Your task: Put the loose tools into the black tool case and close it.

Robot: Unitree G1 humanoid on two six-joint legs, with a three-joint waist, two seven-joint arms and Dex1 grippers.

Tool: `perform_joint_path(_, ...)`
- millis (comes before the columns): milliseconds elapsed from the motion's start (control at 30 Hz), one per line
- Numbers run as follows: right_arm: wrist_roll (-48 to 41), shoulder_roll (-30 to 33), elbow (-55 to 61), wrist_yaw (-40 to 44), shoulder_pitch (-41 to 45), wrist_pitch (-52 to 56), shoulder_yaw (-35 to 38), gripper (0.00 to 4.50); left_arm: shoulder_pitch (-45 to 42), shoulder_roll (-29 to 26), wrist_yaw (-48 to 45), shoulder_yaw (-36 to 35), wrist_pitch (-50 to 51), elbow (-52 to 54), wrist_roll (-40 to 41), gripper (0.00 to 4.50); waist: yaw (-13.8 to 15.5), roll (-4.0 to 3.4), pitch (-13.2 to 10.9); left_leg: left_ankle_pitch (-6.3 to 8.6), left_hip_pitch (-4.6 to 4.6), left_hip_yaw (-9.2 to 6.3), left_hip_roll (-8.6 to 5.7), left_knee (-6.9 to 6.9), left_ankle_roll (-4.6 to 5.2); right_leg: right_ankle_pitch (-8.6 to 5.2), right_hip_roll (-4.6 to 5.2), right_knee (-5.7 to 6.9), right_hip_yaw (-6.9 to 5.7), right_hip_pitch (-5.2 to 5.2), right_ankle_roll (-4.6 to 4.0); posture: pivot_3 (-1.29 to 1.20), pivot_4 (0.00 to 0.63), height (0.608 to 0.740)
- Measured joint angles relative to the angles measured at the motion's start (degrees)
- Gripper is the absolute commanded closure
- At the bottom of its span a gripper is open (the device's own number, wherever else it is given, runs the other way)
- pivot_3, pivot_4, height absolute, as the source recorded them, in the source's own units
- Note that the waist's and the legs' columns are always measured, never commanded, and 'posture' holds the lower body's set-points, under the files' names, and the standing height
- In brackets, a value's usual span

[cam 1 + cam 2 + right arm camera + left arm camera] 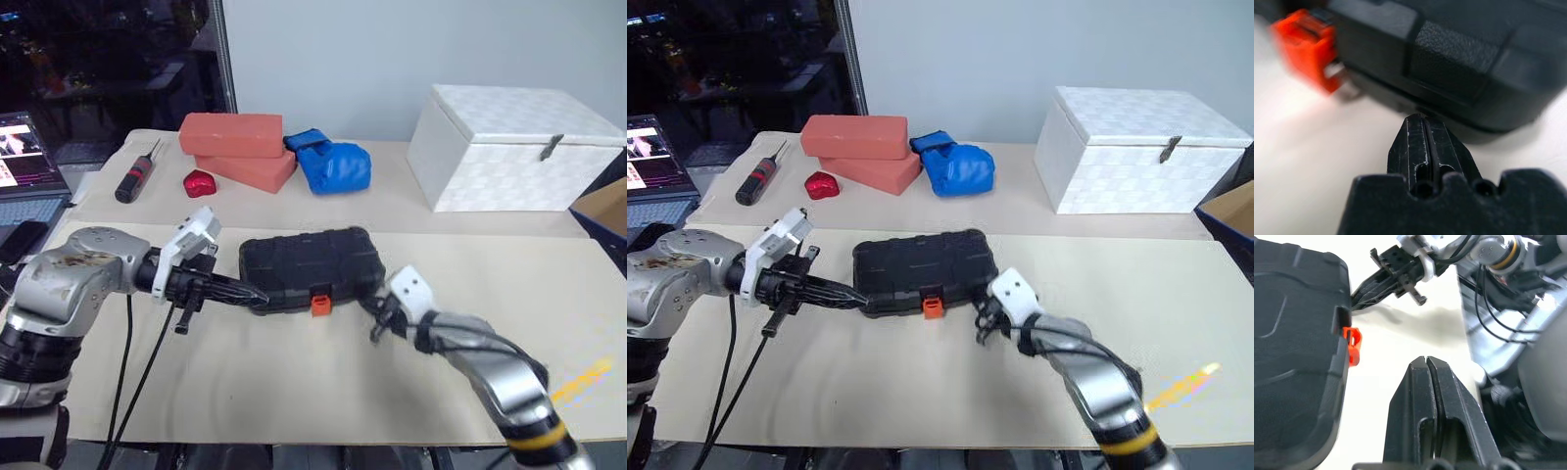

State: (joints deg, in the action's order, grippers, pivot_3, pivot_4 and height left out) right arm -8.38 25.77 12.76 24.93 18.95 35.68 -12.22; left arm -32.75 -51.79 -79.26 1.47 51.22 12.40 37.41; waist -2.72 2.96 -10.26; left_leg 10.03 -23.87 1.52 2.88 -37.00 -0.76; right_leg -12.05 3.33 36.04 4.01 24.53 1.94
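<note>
The black tool case [309, 264] lies flat in the middle of the table with its lid down. Its orange latch [319, 304] sticks out at the front edge. My left gripper [257, 297] is shut and empty, its tips at the case's front left corner. My right gripper [375, 311] is also shut and empty, just off the front right corner. In the right wrist view the latch [1308, 44] sits beside the case wall [1464, 54], with the shut fingers [1422, 117] close under the wall. No loose tool but the screwdriver is in view.
A black-and-red-handled screwdriver [137, 174] lies at the back left, near a small red object [200, 182]. Two stacked red bricks [240, 147] and a blue glove [333, 162] sit behind the case. A white box [509, 147] stands at the back right. A laptop [24, 157] is at the far left.
</note>
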Motion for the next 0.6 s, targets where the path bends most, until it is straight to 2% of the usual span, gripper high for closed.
perform_joint_path(100, 2.08, -2.23, -9.61, -0.64, 6.05, -5.11, 0.09, 4.50, 0.40, 2.21, 4.10, -0.43, 0.12, 0.98, 0.64, 4.43, -0.02, 0.00, 0.00, 0.00, -0.09, 0.00, 0.00, 0.04, 0.01, -0.01, -0.02, -0.02, 0.00, 0.03, 0.06, 0.00, 0.150, 0.740)
perform_joint_path(133, 2.59, -2.69, -12.25, -0.63, 7.42, -6.48, 0.35, 4.50, 0.45, 3.01, 5.39, -0.43, 0.15, 1.51, 0.85, 4.43, 0.03, 0.00, 0.00, 0.00, -0.17, -0.02, 0.00, 0.04, 0.01, 0.10, -0.03, -0.01, 0.00, 0.08, 0.31, 0.00, 0.150, 0.740)
perform_joint_path(200, 2.43, -2.39, -14.05, 1.13, 8.16, -7.54, 1.62, 4.50, 0.37, 4.81, 8.47, -0.41, 0.09, 1.95, 0.84, 4.43, 0.27, 0.00, 0.00, 0.00, -0.34, -0.09, -0.03, 0.06, 0.02, 0.14, -0.03, 0.02, -0.01, 0.19, 0.49, 0.00, 0.150, 0.740)
perform_joint_path(267, 1.17, -1.38, -13.66, 3.39, 7.90, -7.51, 2.57, 3.91, 0.17, 5.85, 11.18, -0.32, -0.03, 1.78, 0.14, 4.50, 0.44, 0.00, 0.00, 0.01, -0.59, -0.12, -0.06, 0.06, 0.02, 0.17, -0.02, 0.04, -0.02, 0.42, 0.46, 0.00, 0.150, 0.740)
perform_joint_path(300, 0.07, -0.26, -11.70, 4.94, 6.56, -7.29, 3.52, 3.70, -0.25, 6.82, 12.50, -0.17, -0.22, 1.68, -0.40, 4.50, 0.69, -0.02, 0.00, 0.01, -0.75, -0.16, -0.10, 0.06, 0.03, 0.18, -0.01, 0.06, -0.02, 0.52, 0.43, 0.00, 0.150, 0.740)
perform_joint_path(367, -3.51, 1.69, -4.89, 7.49, 2.04, -4.37, 6.09, 2.98, -1.51, 8.36, 14.38, 0.84, -1.43, 0.16, -2.08, 4.50, 1.17, -0.02, 0.00, 0.04, -0.82, -0.18, -0.10, 0.06, 0.07, 0.20, -0.01, 0.04, -0.03, 0.56, 0.40, 0.00, 0.150, 0.740)
perform_joint_path(467, -8.68, 1.88, 4.79, 9.05, -3.79, 0.57, 7.93, 1.94, -2.93, 9.97, 16.01, 2.27, -3.53, -2.61, -4.57, 3.77, 1.33, -0.02, 0.00, 0.06, -0.76, -0.17, -0.10, 0.04, 0.10, 0.16, -0.04, 0.06, -0.01, 0.56, 0.47, 0.00, 0.150, 0.740)
perform_joint_path(567, -10.73, -0.58, 11.41, 6.96, -6.15, 4.33, 7.64, 0.98, -3.31, 11.48, 15.56, 4.15, -6.45, -4.78, -6.31, 2.71, 0.74, -0.03, 0.01, 0.02, -0.62, -0.17, -0.07, 0.03, 0.09, 0.18, -0.07, 0.11, 0.00, 0.50, 0.52, 0.00, 0.150, 0.740)
perform_joint_path(600, -10.77, -2.01, 12.05, 5.90, -6.13, 4.84, 6.96, 0.96, -3.32, 12.40, 15.68, 4.55, -7.63, -5.80, -7.04, 2.37, 0.58, -0.02, 0.01, -0.04, -0.55, -0.17, -0.07, 0.03, 0.07, 0.22, -0.07, 0.15, 0.00, 0.47, 0.48, 0.00, 0.150, 0.740)
